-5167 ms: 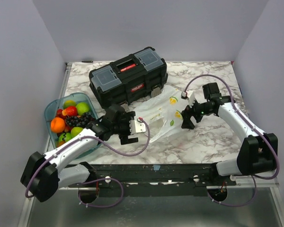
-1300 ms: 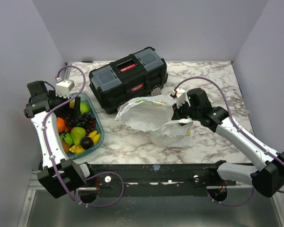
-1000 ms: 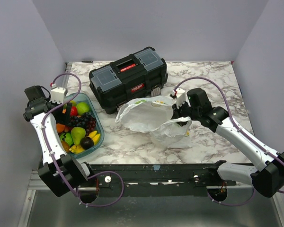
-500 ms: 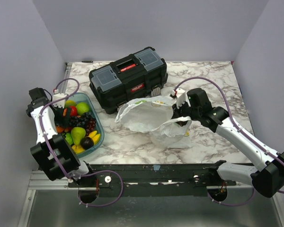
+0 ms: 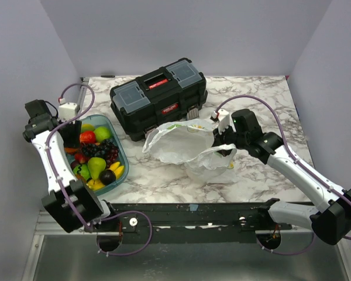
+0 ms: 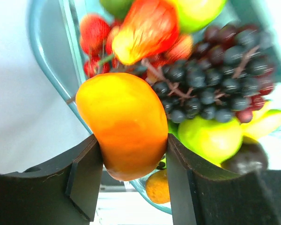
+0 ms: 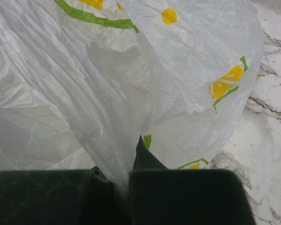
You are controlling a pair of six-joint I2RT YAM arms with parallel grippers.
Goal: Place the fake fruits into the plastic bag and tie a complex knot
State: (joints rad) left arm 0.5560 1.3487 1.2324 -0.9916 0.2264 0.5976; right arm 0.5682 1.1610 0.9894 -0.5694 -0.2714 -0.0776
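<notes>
The fake fruits (image 5: 96, 155) lie heaped in a teal tray (image 5: 121, 157) at the left. My left gripper (image 5: 72, 140) hangs over the tray's left side. In the left wrist view its two black fingers (image 6: 86, 168) press against both sides of an orange fruit (image 6: 124, 122), with dark grapes (image 6: 210, 89) and a green pear (image 6: 208, 138) behind. The plastic bag (image 5: 181, 143), whitish with lemon prints, lies at the table's middle with its mouth spread toward the left. My right gripper (image 5: 222, 140) is shut on the bag's right edge, and the film (image 7: 107, 79) is bunched between the jaws.
A black toolbox (image 5: 158, 96) with grey-blue lids stands just behind the bag. The tray sits close to the left wall and the table's left edge. Marble tabletop (image 5: 263, 105) shows at the back right and in front of the bag.
My left gripper has risen over the left side of the tray and its jaws have narrowed onto the orange fruit. The right arm has risen and lifted the bag's edge.
</notes>
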